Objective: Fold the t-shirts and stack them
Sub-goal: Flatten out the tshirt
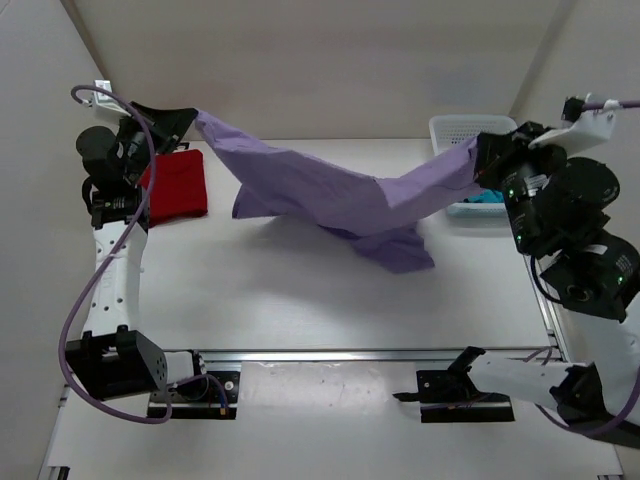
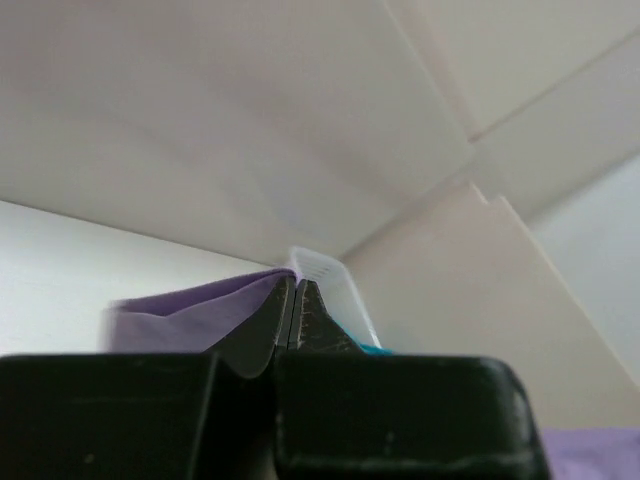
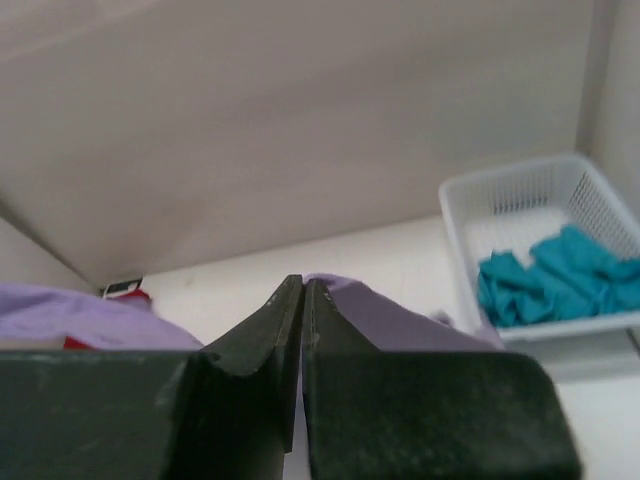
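The lavender t-shirt (image 1: 330,195) hangs stretched in the air between both arms, its middle sagging above the table. My left gripper (image 1: 190,118) is shut on its left end, up at the far left; purple cloth (image 2: 190,310) shows beside the closed fingers. My right gripper (image 1: 482,158) is shut on its right end, with cloth (image 3: 420,320) at the closed fingertips. The dark red t-shirt (image 1: 178,185) lies folded at the far left. The teal t-shirt (image 3: 550,275) lies crumpled in the basket.
A white mesh basket (image 1: 450,128) stands at the far right, behind the right gripper; it also shows in the right wrist view, basket (image 3: 455,215). White walls close the back and sides. A metal rail (image 1: 350,355) runs along the near edge.
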Controlling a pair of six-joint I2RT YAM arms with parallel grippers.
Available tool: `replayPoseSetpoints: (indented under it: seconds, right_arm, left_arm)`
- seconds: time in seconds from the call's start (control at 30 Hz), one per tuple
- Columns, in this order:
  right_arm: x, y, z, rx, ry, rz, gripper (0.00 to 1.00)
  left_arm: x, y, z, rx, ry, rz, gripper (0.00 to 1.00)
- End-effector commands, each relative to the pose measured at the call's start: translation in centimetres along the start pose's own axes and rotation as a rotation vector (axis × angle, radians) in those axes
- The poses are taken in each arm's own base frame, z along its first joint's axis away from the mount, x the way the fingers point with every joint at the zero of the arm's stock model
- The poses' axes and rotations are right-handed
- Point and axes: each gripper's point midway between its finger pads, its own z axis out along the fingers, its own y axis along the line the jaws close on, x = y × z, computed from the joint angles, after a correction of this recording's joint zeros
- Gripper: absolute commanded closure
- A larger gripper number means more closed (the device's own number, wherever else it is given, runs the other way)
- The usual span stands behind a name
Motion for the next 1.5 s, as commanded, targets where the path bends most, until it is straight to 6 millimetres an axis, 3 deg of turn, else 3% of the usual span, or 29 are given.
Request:
replayPoseSetpoints:
  seconds: [0.0, 0.1, 0.13, 0.2, 0.27, 0.33, 0.37, 0.43, 0.47, 0.5, 0.53, 0.57, 0.6, 0.63, 0.67, 0.7, 0.73, 0.8, 0.9, 0.97, 1.03, 1.13, 1.17, 1.23, 1.27, 1.3, 1.37, 1.4, 1.47]
  right_arm:
    - [-1.8, 1.8, 2.1, 0.110, -0.070, -0.245, 1.00]
    - [-3.5, 4.5, 4.7, 0.083, -0.156, -0.326, 1.00]
    - [-4.8, 4.0, 6.0, 0.028, -0.158, -0.281, 1.00]
    - [-1.7, 2.3, 11.4, -0.029, -0.015, -0.241, 1.00]
    - [2.6, 0.9, 15.4, -0.084, 0.090, -0.242, 1.00]
    - [6.9, -0.8, 19.8, -0.101, 0.201, -0.231, 1.00]
    - [7.1, -0.8, 20.7, -0.159, 0.231, -0.182, 1.00]
    - [11.5, -2.9, 25.2, -0.131, 0.334, -0.185, 1.00]
    - [10.0, -2.6, 26.1, -0.155, 0.306, -0.185, 1.00]
    - [13.0, -3.4, 28.3, -0.144, 0.377, -0.187, 1.00]
    - [12.0, -3.6, 30.5, -0.138, 0.334, -0.189, 1.00]
    - [12.1, -4.4, 31.3, -0.142, 0.324, -0.143, 1.00]
    - [9.8, -4.1, 31.6, -0.177, 0.258, -0.095, 1.00]
    - [9.2, -4.4, 32.0, -0.180, 0.246, -0.071, 1.00]
    - [5.8, -4.3, 31.9, -0.168, 0.159, -0.076, 1.00]
    - [4.0, -3.6, 31.6, -0.180, 0.107, -0.076, 1.00]
    - [0.0, -2.7, 30.3, -0.223, -0.002, -0.071, 1.00]
    - [-5.9, -1.1, 26.9, -0.252, -0.158, -0.074, 1.00]
    - [-12.7, 0.3, 22.3, -0.287, -0.341, -0.070, 1.00]
    - [-13.9, 0.0, 20.9, -0.295, -0.363, -0.080, 1.00]
    - [-13.8, -0.5, 19.4, -0.287, -0.340, -0.078, 1.00]
    - [-10.6, -1.6, 19.3, -0.211, -0.244, -0.132, 1.00]
    - [-7.9, -1.7, 20.1, -0.202, -0.175, -0.139, 1.00]
    - [-4.5, -2.5, 19.5, -0.179, -0.083, -0.148, 1.00]
    - [-0.4, -3.6, 19.9, -0.140, 0.005, -0.161, 1.00]
    - [-0.9, -3.1, 18.3, -0.141, -0.036, -0.169, 1.00]
    - [5.9, -4.9, 15.9, -0.110, 0.067, -0.158, 1.00]
    - [7.7, -4.9, 15.3, -0.103, 0.093, -0.157, 1.00]
    - [15.2, -7.3, 12.5, -0.039, 0.235, -0.158, 1.00]
  left_arm:
    - [1.4, -2.6, -0.2, 0.115, 0.108, -0.100, 1.00]
    - [-0.6, -1.5, 0.1, 0.045, 0.051, -0.026, 1.00]
    - [0.0, -0.8, 0.3, 0.006, 0.064, -0.027, 1.00]
    - [0.1, 1.8, 1.3, -0.115, 0.032, 0.050, 1.00]
    - [2.0, 4.3, 2.2, -0.194, 0.063, 0.063, 1.00]
    - [4.4, 9.1, 3.5, -0.290, 0.107, 0.036, 1.00]
    - [5.5, 11.5, 4.3, -0.336, 0.129, 0.015, 1.00]
    - [6.8, 14.2, 5.7, -0.389, 0.151, -0.013, 1.00]
    - [8.1, 16.5, 6.5, -0.426, 0.179, -0.031, 1.00]
    - [8.3, 16.2, 7.5, -0.411, 0.191, -0.044, 1.00]
    - [8.4, 16.5, 9.0, -0.403, 0.197, -0.056, 1.00]
    - [7.8, 16.3, 10.3, -0.389, 0.194, -0.052, 1.00]
    - [6.8, 15.3, 11.8, -0.354, 0.188, -0.059, 1.00]
    - [6.5, 14.4, 12.4, -0.332, 0.192, -0.062, 1.00]
    - [4.3, 12.3, 13.4, -0.284, 0.151, -0.048, 1.00]
    - [3.4, 12.3, 13.7, -0.284, 0.145, -0.050, 1.00]
    - [1.3, 9.3, 14.3, -0.222, 0.110, -0.035, 1.00]
    - [-3.3, 5.4, 14.1, -0.154, 0.021, 0.010, 1.00]
    - [-7.5, 3.1, 12.3, -0.147, -0.078, 0.055, 1.00]
    - [-10.1, 3.6, 10.9, -0.142, -0.122, 0.045, 1.00]
    - [-10.9, 3.4, 10.0, -0.137, -0.138, 0.043, 1.00]
    - [-10.5, 3.6, 9.3, -0.146, -0.135, 0.041, 1.00]
    - [-10.2, 3.1, 9.1, -0.136, -0.131, 0.044, 1.00]
    - [-8.9, 5.0, 8.5, -0.184, -0.116, 0.041, 1.00]
    - [-8.8, 4.3, 7.8, -0.181, -0.122, 0.049, 1.00]
    - [-7.3, 5.9, 7.6, -0.211, -0.103, 0.046, 1.00]
    - [-4.0, 7.8, 4.8, -0.281, -0.077, 0.059, 1.00]
    - [-3.3, 8.7, 4.2, -0.315, -0.089, 0.085, 1.00]
    - [0.4, 11.7, 0.6, -0.426, -0.070, 0.113, 1.00]
